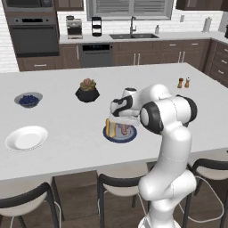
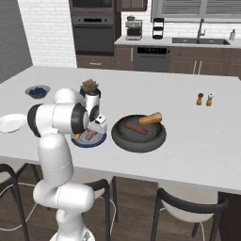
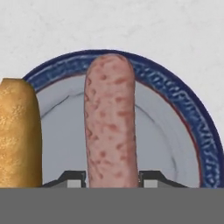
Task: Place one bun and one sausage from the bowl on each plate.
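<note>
Along the table's left edge lies the plain white plate (image 1: 26, 137), bare, with the small bowl of blueberries (image 1: 28, 99) behind it toward the far side. Further right stands the black faceted pot with a succulent (image 1: 87, 91). Near the middle of the front edge sits the blue-rimmed plate (image 3: 192, 127), and over it hangs the gripper (image 3: 111, 180), its jaws closed narrowly on a pale, mottled sausage (image 3: 110, 122) that runs lengthwise across the plate. A golden bun (image 3: 17, 131) lies just beside the sausage on the same plate. To the right of that plate is the wide dark bowl (image 2: 139, 139), holding a second sausage (image 2: 135, 128) and a second bun (image 2: 150, 118). Well apart, toward the right edge, stand the salt and pepper shakers (image 2: 204, 99).

The step in hand looks like setting the sausage down on the blue-rimmed plate, which would finish that plate. The next move calls for letting go and lifting straight off, then going to the dark bowl for the white plate's share.

From the hand view I cannot tell whether the sausage already rests on the plate or hangs just above it. The bun is cut off at that view's left edge, and in both base views the arm covers much of the plate.
</note>
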{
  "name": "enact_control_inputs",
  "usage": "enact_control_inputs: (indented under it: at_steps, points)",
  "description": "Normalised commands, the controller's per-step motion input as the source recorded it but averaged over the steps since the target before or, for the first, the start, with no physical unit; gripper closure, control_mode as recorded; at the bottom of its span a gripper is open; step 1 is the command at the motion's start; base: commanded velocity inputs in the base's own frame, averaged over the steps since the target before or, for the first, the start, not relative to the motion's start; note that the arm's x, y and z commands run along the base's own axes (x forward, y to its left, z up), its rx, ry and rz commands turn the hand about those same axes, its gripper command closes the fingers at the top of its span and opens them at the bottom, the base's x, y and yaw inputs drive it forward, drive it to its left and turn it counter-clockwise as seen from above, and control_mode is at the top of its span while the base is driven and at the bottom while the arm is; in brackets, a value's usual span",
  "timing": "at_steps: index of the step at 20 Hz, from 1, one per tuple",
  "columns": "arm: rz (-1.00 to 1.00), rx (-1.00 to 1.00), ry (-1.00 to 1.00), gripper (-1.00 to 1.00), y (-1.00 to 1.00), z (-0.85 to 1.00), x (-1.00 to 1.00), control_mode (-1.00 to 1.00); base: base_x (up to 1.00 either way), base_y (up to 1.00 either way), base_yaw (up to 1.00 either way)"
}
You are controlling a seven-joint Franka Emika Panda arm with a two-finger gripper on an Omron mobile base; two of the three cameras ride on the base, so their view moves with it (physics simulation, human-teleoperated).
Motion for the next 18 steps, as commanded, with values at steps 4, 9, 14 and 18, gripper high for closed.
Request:
enact_control_inputs:
  at_steps: [4, 9, 14, 18]
  points:
    - [0.0, 0.0, -0.09, -1.0, 0.0, -0.01, 0.0, -1.0, 0.0, 0.0, 0.0]
    - [0.0, 0.0, -0.06, -1.0, 0.0, 0.0, 0.0, -1.0, 0.0, 0.0, 0.0]
    - [-0.04, -0.04, 0.0, -1.0, 0.0, 0.36, -0.08, -1.0, 0.0, 0.0, 0.0]
    - [-0.05, -0.05, 0.0, -1.0, -0.01, 0.87, -0.16, -1.0, 0.0, 0.0, 0.0]
